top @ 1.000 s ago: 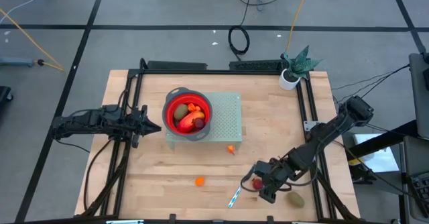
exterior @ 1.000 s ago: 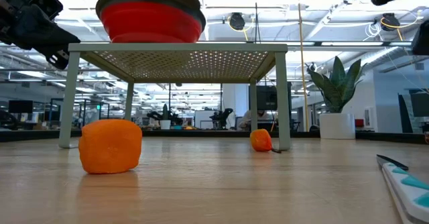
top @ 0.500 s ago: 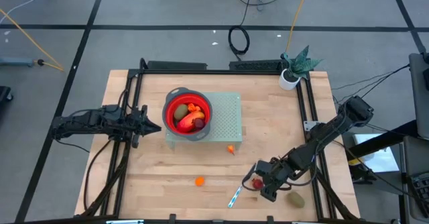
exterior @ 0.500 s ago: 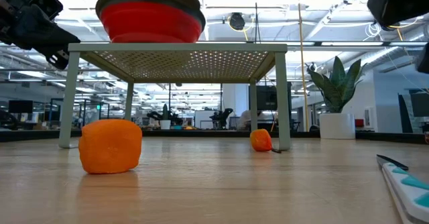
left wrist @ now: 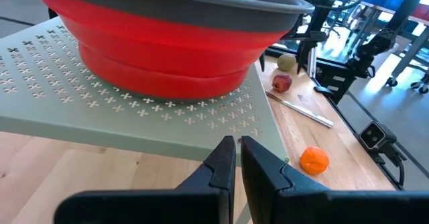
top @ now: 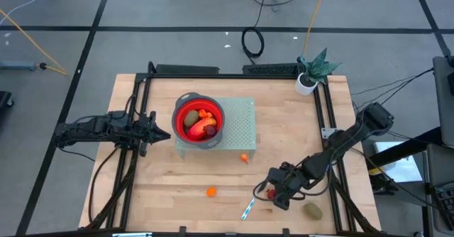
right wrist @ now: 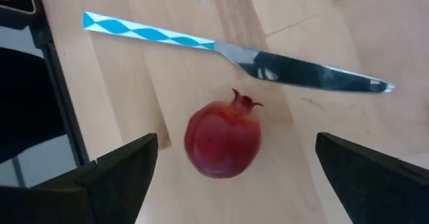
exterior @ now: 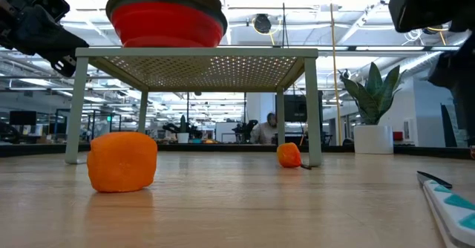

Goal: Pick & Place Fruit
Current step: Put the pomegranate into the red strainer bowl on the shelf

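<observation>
Two arms share my table, and from the high view I place everything off the red bowl (top: pixel 198 121) on its pale perforated stand (top: pixel 237 127): the left gripper (top: pixel 162 133) waits just beside the bowl with its fingers pressed together and nothing in them, while the right gripper (top: pixel 273 193) hangs well away from the bowl, near the table's front edge, over a dark red fruit (top: pixel 270 193). Several fruits already sit in the bowl; an orange fruit (top: pixel 211 191), a smaller orange piece (top: pixel 244 158) and an olive-brown fruit (top: pixel 313 211) lie loose on the wood. At table level, the orange fruit (exterior: pixel 122 162) sits well in front of the stand, and the smaller one (exterior: pixel 289 155) rests by a stand leg. Through the left wrist camera I see the shut fingertips (left wrist: pixel 228 158) pointing under the bowl's rim. Through the right wrist camera the jaws stand wide apart on either side of the dark red fruit (right wrist: pixel 222 138), which looks like a small round pomegranate with a little crown, lying just beside the knife (right wrist: pixel 234 53). I judge the grasp is next: I would lower straight down, keep the fruit centred between the fingers, avoid catching the knife, and close gently, since a round toy could roll out.
</observation>
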Tool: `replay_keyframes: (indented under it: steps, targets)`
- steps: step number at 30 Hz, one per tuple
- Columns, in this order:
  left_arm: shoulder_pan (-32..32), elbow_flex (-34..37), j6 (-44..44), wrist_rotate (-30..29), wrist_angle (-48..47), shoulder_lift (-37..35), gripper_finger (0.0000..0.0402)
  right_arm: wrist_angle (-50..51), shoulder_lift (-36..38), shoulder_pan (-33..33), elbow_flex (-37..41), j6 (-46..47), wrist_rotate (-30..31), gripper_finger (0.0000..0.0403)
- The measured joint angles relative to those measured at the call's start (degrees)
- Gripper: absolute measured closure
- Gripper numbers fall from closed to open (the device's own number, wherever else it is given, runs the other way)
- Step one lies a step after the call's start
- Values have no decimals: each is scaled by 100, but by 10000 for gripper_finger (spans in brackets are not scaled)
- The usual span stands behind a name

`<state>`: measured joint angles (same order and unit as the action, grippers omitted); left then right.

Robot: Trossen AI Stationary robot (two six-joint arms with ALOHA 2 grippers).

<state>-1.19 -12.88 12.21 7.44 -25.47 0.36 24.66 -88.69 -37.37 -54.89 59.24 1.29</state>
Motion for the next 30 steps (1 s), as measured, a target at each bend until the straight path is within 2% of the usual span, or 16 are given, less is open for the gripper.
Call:
replay_keyframes:
  steps: [6,18,30]
  targets:
    - [0,0,24,-2,-2,0,378,-144,-277,29,-12,-180,-293,7]
    - [0,0,20,-2,-4,0,378,28,-1200,27,-482,-782,-259,9]
    - [0,0,18,-2,-4,0,378,306,-1132,25,-479,-954,-143,12]
